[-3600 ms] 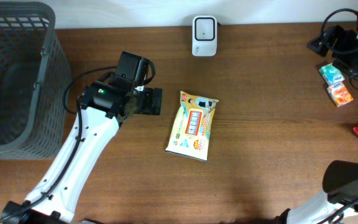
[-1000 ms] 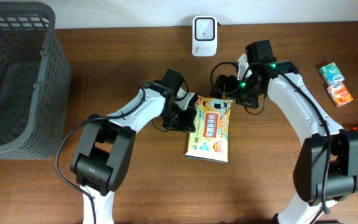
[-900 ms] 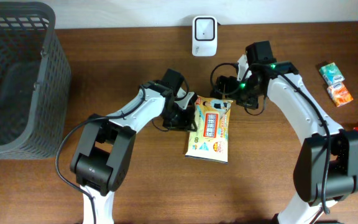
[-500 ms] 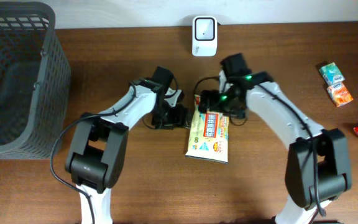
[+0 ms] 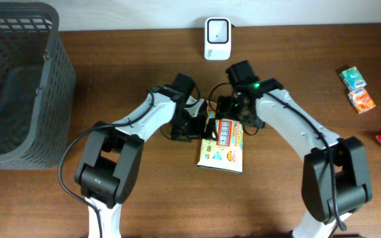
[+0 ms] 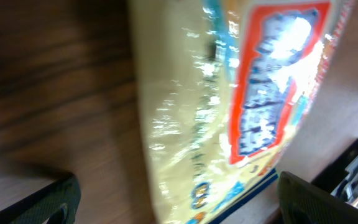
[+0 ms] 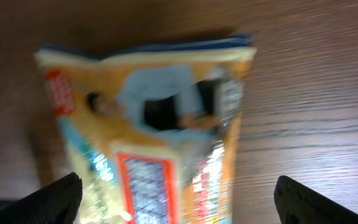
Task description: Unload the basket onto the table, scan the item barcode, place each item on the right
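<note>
**Fig.** Shows pouch [image 5: 222, 142] lying flat, label up, mid-table [image 5: 144, 192], at 6 o'clock from scanner [image 5: 217, 30] and well apart from it.

- **L side:** Finds L gripper [image 5: 202, 125] at pouch's 9 o'clock edge, fingers [image 6: 48, 199] spread wide, holding nothing. Was already open approx. a sec. ago, so doesn't read as a release.
- **R side:** Places R gripper [image 5: 233, 114] over pouch's 12 o'clock end, swung in from the 2 o'clock side. Fingers [image 7: 48, 199] wide, nothing held.
- **Meaning for task:** Leaves pouch free of both arms. Suggests R is about to take the top end. No barcode seen on upper face; prob. underneath, so needs lift & turn toward scanner. Scan not yet done.
</note>
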Controlling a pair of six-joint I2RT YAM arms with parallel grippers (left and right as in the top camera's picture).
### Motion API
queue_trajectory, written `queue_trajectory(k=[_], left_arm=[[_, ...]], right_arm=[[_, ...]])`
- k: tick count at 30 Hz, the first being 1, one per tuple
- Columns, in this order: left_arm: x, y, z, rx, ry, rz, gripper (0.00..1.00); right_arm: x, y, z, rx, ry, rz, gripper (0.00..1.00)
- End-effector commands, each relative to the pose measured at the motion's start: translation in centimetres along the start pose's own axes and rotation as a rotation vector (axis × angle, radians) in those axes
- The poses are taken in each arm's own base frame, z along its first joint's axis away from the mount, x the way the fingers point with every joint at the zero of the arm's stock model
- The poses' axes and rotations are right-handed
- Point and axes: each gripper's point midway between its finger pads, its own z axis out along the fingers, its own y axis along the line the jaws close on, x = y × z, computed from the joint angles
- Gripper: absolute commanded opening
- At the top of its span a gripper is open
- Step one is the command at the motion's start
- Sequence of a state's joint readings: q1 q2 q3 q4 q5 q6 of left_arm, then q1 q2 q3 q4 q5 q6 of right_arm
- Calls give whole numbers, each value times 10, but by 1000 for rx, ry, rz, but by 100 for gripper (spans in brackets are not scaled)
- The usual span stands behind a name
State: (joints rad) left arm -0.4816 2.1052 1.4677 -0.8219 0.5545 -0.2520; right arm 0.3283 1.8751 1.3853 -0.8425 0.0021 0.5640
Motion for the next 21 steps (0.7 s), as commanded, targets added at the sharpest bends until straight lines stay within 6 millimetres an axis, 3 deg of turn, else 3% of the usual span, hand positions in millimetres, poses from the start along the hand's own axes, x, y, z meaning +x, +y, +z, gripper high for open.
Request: queue_trajectory(k=[1,3,6,7,13,18,21], left_arm=[[10,-2,21,23,54,12,100],[9,-2,23,24,54,14,99],[10,-1,26,27,61,13,100],[12,-1,29,25,68,13,99],[17,-7,50,58,105,19,92],[19,-21,59,89,107,60,73],[17,-19,63,48,95,28,73]], right_arm=[[-1,-20,0,-4,43,74,99],[0,-27,1,-4,56,93,98],[6,-38,9,9,77,115,79],[9,-41,13,7,85,121,78],[23,-39,25,-66,139,145,75],[38,-32,37,-118,190,148,75],[44,-28,49,-155,210,151,75]])
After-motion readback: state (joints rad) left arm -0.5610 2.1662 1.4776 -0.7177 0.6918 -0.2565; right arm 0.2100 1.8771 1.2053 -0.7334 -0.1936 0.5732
